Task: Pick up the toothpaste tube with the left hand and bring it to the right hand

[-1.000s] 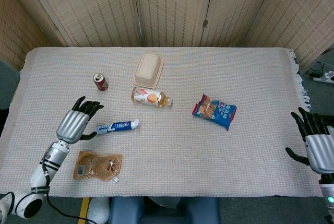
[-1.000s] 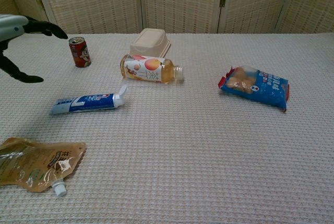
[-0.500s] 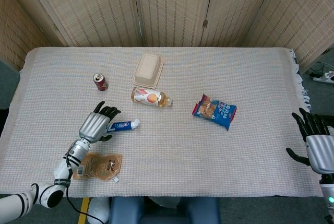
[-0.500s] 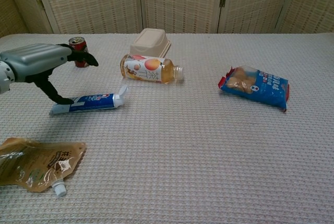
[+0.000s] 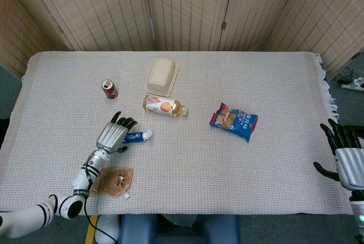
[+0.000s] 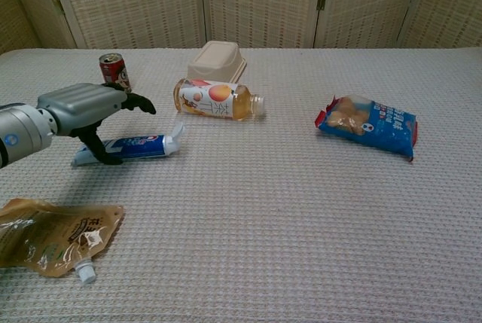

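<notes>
The blue and white toothpaste tube (image 5: 136,136) (image 6: 141,146) lies flat on the cloth at the left, its white cap pointing right. My left hand (image 5: 114,136) (image 6: 86,106) hovers over the tube's tail end, fingers spread above it and the thumb reaching down in front of it. It grips nothing. Far off at the table's right front edge, my right hand (image 5: 348,161) is held with its dark fingers apart and nothing in it; only the head view shows it.
A red can (image 5: 110,89) (image 6: 114,73) stands behind the left hand. A juice bottle (image 5: 164,106) (image 6: 218,100) lies in front of a beige lidded box (image 5: 161,76). A blue snack bag (image 5: 234,121) lies at centre right, a brown pouch (image 5: 114,180) at the front left.
My left hand has moved right and forward from the table's left side until it is over the tube's tail. The tube and the right hand have stayed where they were.
</notes>
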Tool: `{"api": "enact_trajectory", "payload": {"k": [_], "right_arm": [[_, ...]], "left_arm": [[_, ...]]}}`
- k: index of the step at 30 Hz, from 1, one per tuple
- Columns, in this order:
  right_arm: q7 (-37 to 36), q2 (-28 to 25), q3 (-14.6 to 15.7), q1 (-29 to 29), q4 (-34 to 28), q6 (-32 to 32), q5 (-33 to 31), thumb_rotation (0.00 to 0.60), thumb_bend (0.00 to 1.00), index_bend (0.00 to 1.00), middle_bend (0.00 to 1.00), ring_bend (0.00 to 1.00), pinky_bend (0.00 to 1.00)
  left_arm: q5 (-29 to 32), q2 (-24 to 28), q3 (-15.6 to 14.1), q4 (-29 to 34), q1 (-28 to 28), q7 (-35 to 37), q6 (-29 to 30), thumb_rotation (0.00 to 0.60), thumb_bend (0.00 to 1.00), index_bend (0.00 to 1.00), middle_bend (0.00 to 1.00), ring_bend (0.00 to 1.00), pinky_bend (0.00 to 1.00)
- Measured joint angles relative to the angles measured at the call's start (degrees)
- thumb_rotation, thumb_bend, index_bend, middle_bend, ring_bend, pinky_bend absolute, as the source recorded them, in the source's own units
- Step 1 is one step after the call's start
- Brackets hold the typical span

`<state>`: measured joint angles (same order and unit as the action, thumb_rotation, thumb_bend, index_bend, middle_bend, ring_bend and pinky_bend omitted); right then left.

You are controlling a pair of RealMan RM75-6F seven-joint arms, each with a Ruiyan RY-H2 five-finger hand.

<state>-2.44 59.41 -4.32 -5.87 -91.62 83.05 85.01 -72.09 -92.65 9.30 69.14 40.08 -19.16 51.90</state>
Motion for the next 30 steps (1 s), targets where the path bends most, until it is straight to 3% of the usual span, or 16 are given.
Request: {"api": "enact_trajectory", "payload": {"k": [15,24,30], "right_arm": [[0.28,0.27,-0.07,-0.22,0.03,-0.26,0.08,0.6,0.26,0.0,0.0,0.0,0.0],[0.38,0.57,0.0,-0.31,0.09,-0.62,-0.11,0.6,0.26,0.0,0.0,0.0,0.0],[-0.03,0.53,0.01,-0.09,0.35,-0.42,-0.25,0.6,0.26,0.0,0.0,0.0,0.0]], "left_arm": [[2.92,-3.05,0.86,-10.44,0.98,4.03,-1.47,0.6,0.25,0.32,0.32,0.31,0.13],[-0.14,-2.22,-0.07,-7.81,1.37,8.43,-1.35,0.6,0.29,0.36,0.35,0.33,0.14],[-0.29,-3.25,-0.26,-8.57,2.42,7.54,-1.76,0.6,0.34,0.41,0.41,0.37,0.17]]}}
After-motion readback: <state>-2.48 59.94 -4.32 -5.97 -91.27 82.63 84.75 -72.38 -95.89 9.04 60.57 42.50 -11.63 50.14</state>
